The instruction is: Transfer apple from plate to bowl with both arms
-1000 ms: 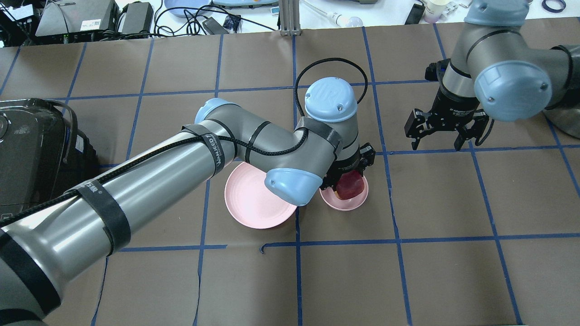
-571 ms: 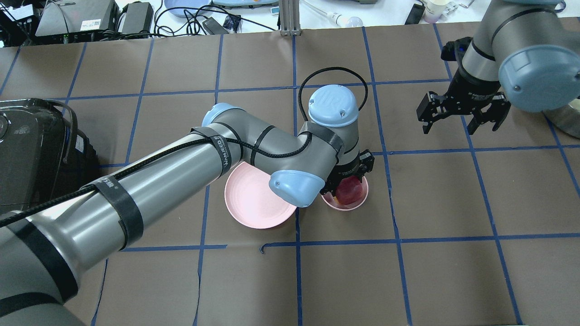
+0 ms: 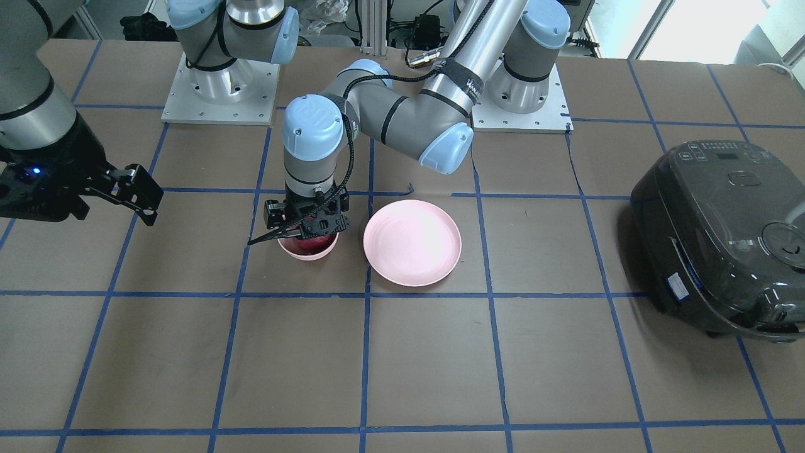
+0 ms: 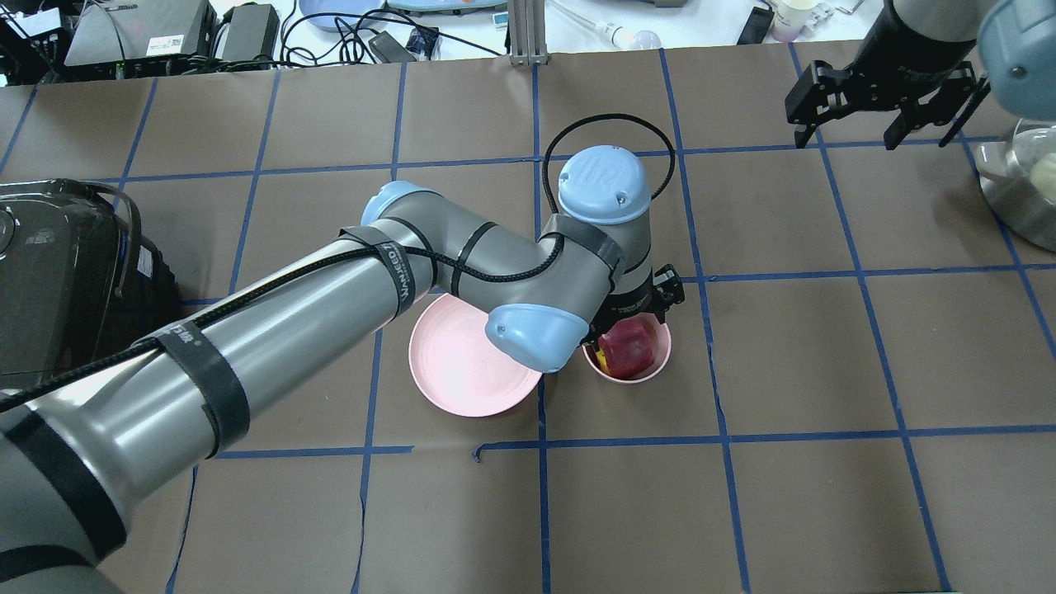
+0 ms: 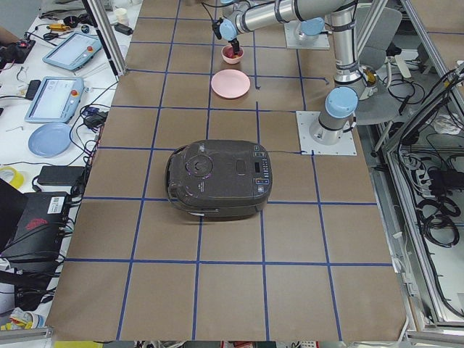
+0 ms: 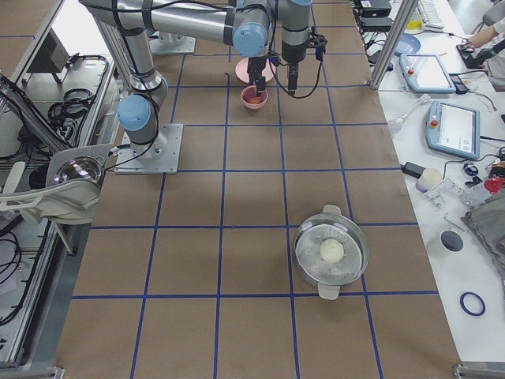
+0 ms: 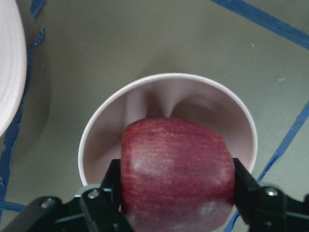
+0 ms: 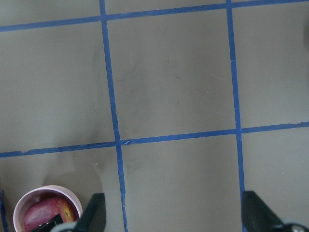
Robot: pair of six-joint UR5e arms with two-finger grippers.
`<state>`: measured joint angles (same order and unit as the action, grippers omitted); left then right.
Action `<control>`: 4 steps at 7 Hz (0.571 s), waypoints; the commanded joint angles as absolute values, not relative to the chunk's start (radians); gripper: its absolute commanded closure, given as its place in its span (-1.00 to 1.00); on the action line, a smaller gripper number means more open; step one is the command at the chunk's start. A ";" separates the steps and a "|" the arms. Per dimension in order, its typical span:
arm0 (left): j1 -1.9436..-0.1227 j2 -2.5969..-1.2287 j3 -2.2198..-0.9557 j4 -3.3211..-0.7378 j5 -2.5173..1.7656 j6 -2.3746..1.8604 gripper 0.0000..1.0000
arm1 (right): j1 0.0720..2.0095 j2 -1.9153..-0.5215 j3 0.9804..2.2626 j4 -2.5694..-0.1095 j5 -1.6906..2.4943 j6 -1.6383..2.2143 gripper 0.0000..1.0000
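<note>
The dark red apple (image 7: 176, 169) sits between the fingers (image 7: 110, 181) of my left gripper (image 7: 176, 193), which is open around it. The apple lies in the small pink bowl (image 7: 96, 130). From overhead, the apple (image 4: 629, 346) shows inside the bowl (image 4: 657, 365) under the left wrist. The wide pink plate (image 4: 462, 371) lies empty just left of the bowl, partly under the left arm. My right gripper (image 4: 887, 115) is open and empty, high over the far right of the table. Its wrist view shows the bowl (image 8: 29, 197) at the lower left.
A black rice cooker (image 3: 717, 233) stands on the robot's left side of the table. A steel pot with a glass lid (image 6: 331, 251) stands at the right end. Clutter and cables lie beyond the far edge.
The right gripper has moved up and away toward the table's far right corner, still open. The left gripper stays over the bowl with the apple in it.
</note>
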<state>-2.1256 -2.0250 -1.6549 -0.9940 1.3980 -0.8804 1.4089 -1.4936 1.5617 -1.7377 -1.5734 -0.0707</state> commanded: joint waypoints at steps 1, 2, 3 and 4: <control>-2.067 -1.912 -1.628 -1.134 1.404 -0.728 -1.00 | 1.434 -1.540 1.554 -1.740 -1.569 -0.064 -1.00; -2.002 -1.834 -1.585 -1.284 1.404 -0.603 -1.00 | 1.475 -1.549 1.555 -1.730 -1.569 -0.063 -1.00; -1.941 -1.763 -1.560 -1.396 1.414 -0.475 -1.00 | 1.536 -1.557 1.555 -1.729 -1.584 0.005 -1.00; -1.903 -1.681 -1.560 -1.452 1.478 -0.353 -1.00 | 1.569 -1.557 1.555 -1.726 -1.582 0.062 -1.00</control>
<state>-1.9571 -1.7732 -1.5728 -1.3586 1.4281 -0.4972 1.5216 -1.5527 1.5553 -1.7293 -1.5793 -0.0005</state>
